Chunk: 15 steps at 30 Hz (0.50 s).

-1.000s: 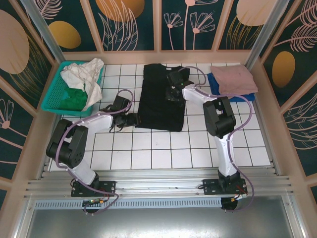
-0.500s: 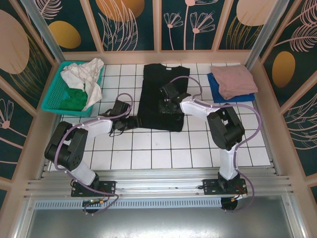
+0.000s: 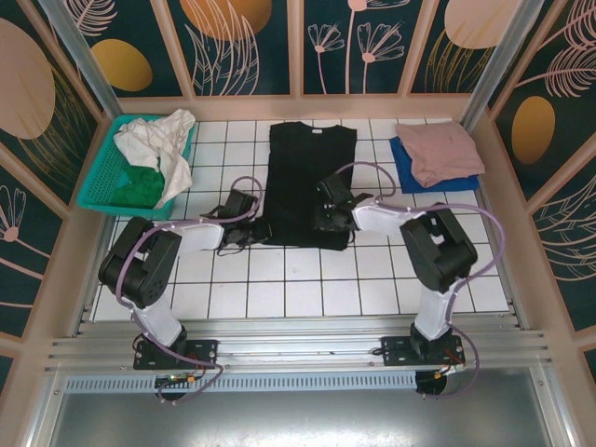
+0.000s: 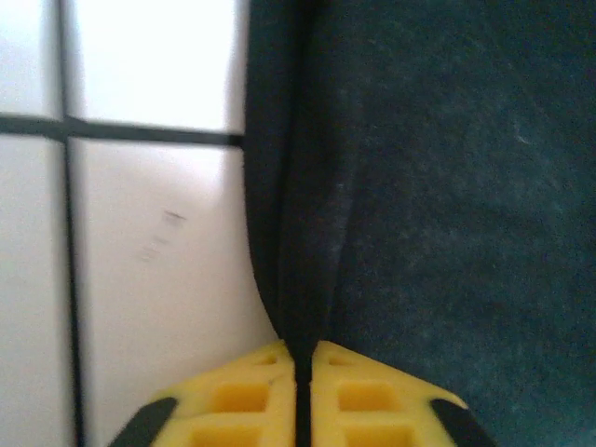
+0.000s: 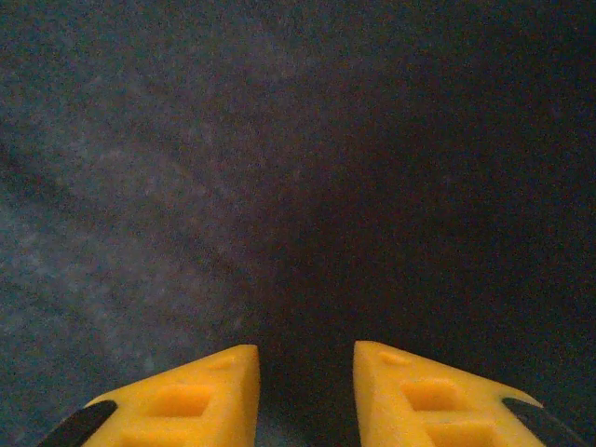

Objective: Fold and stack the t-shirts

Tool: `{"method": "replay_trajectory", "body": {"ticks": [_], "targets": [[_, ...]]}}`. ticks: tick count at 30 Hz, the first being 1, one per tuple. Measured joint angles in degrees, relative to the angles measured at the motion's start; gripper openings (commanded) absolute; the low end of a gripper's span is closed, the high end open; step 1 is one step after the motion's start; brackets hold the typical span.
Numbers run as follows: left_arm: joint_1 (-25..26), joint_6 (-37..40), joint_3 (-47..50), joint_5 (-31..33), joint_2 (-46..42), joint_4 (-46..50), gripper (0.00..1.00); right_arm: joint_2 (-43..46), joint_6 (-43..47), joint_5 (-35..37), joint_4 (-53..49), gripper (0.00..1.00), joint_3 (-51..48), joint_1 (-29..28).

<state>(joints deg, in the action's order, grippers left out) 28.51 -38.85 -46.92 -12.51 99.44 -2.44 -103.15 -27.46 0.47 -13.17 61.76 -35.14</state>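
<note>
left gripper (image 4: 303,349) has its yellow fingers pressed together on the near-left edge of the black t-shirt (image 3: 307,182). right gripper (image 5: 305,352) has its fingers parted, black cloth in the gap (the shirt's near-right part). the shirt lies folded into a long strip mid-table on white tiles (image 3: 279,289). at far right, pink t-shirt (image 3: 438,149) rests on blue t-shirt (image 3: 463,182).

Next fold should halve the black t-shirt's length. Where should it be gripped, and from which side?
Probably grip the black t-shirt at its two near hem corners, coming from the sides: it lies flat as a long strip, collar far. The left end effector is shut on the left edge there; the right end effector hangs open near the right corner.
</note>
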Motion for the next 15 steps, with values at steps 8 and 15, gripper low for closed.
{"method": "replay_trajectory", "body": {"ticks": [8, 15], "targets": [[5.33, -6.45, 12.66, -0.44, -11.93, -3.67, 0.26, 18.71, -0.74, 1.62, -0.68, 0.49, -16.13, 0.81], [5.35, -9.84, 14.49, 2.45, -16.92, -2.38, 0.53, 22.18, -2.03, -4.31, 3.06, 0.50, -27.28, 6.99]]}}
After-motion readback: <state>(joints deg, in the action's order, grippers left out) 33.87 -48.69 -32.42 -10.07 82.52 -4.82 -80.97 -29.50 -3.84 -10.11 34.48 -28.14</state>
